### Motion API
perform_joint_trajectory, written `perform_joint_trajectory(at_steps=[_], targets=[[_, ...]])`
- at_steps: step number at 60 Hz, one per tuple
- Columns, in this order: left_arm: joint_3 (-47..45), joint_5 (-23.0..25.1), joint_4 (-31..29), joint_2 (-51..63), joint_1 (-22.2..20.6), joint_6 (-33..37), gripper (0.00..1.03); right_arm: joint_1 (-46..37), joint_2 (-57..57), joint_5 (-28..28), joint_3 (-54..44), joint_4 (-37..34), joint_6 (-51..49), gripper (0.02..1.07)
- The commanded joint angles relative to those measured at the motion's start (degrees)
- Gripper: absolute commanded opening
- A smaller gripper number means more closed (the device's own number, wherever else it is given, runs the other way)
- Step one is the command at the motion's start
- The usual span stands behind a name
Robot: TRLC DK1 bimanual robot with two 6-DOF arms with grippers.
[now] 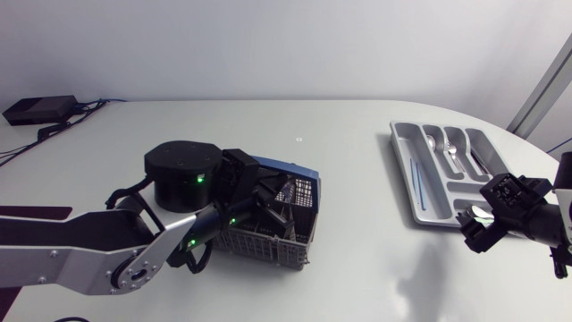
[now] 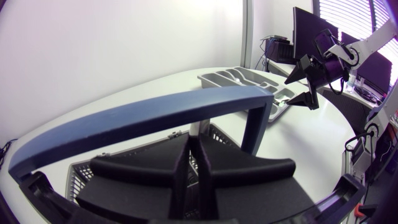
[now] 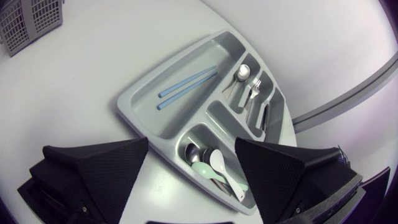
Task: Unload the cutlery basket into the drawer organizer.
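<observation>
The cutlery basket (image 1: 261, 247) is matt grey plastic mesh with a smooth blue plastic handle (image 2: 155, 115); the drawer organizer (image 3: 149, 112) is grey moulded plastic with a soft sheen; its spoon (image 3: 244, 71) and fork (image 3: 255, 90) are polished metal; the blue sticks (image 3: 186, 87) look matt; the pale green spoon (image 3: 202, 168) and white spoon (image 3: 221, 163) are glossy plastic; the right gripper (image 3: 191, 144) has matt black, finely grained fingers (image 3: 93, 168); the left gripper (image 2: 189, 148) pinches a thin utensil handle (image 2: 194, 127), pale and smooth; the table (image 1: 357, 116) is smooth, white, faintly glossy.

Occlusion: basket contents unreadable.
Left arm (image 1: 179, 179) covers most of the cutlery basket (image 1: 279, 247) from above; items inside can't be told. Right wrist view cuts the basket to one corner. Right pincer (image 3: 191, 149) overlaps the drawer organizer (image 3: 134, 102) end compartment.
</observation>
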Motion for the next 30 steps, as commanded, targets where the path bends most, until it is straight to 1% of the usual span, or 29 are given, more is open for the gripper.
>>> perform_joint_trajectory(at_steps=[1, 8, 10, 11, 12, 13, 14, 16, 19, 21, 22, 23, 27, 28, 30], targets=[[-2.7, -0.19, -1.6, 3.11, 1.12, 3.38, 0.05, 1.12, -0.88, 1.11, -1.92, -0.69, 1.61, 1.02], [-1.91, 3.51, -2.57, 3.55, 2.0, 2.76, 0.18, 1.56, -0.97, 1.63, -2.27, -0.69, 1.96, 1.02], [-0.59, 4.91, -5.38, 3.37, 2.52, 2.76, 0.28, 1.74, -0.97, 1.72, -2.09, -0.69, 1.96, 1.02], [-0.5, 5.09, -5.64, 3.37, 2.61, 2.76, 0.29, 1.83, -1.06, 1.72, -2.09, -0.69, 2.05, 1.02], [0.11, 5.97, -7.14, 3.28, 2.88, 2.76, 0.35, 1.83, -1.15, 1.81, -2.0, -0.69, 2.22, 1.02], [0.29, 6.32, -7.31, 3.28, 2.88, 2.76, 0.37, 2.0, -1.32, 1.81, -2.0, -0.69, 2.4, 1.02], [0.73, 6.67, -8.63, 3.11, 3.14, 2.85, 0.43, 2.09, -1.41, 1.81, -1.92, -0.69, 2.58, 1.02], [1.08, 6.67, -9.95, 2.93, 3.14, 3.2, 0.49, 2.53, -1.59, 1.9, -1.83, -0.78, 2.66, 1.02], [1.34, 6.67, -12.94, 1.53, 3.58, 4.17, 0.66, 3.85, -2.29, 2.51, -1.56, -1.48, 3.54, 1.02], [1.52, 6.67, -14.52, 0.91, 3.58, 4.96, 0.71, 4.37, -2.82, 2.78, -1.56, -1.75, 3.72, 1.02], [1.52, 6.67, -14.69, 0.82, 3.58, 4.96, 0.72, 4.46, -2.9, 2.78, -1.48, -1.75, 3.81, 1.02], [1.34, 6.58, -15.84, -0.14, 3.58, 5.31, 0.75, 5.16, -3.52, 2.86, -1.3, -2.19, 4.33, 1.02], [0.46, 6.67, -18.56, -3.13, 3.31, 6.72, 0.78, 6.92, -5.54, 3.13, -0.42, -4.21, 5.56, 1.02], [0.2, 6.58, -19.97, -4.27, 3.23, 7.16, 0.78, 7.27, -5.89, 3.13, -0.07, -4.73, 5.83, 1.02], [-0.15, 6.58, -20.85, -5.59, 3.31, 7.69, 0.78, 8.24, -6.77, 3.13, 0.63, -6.14, 6.53, 1.02]])
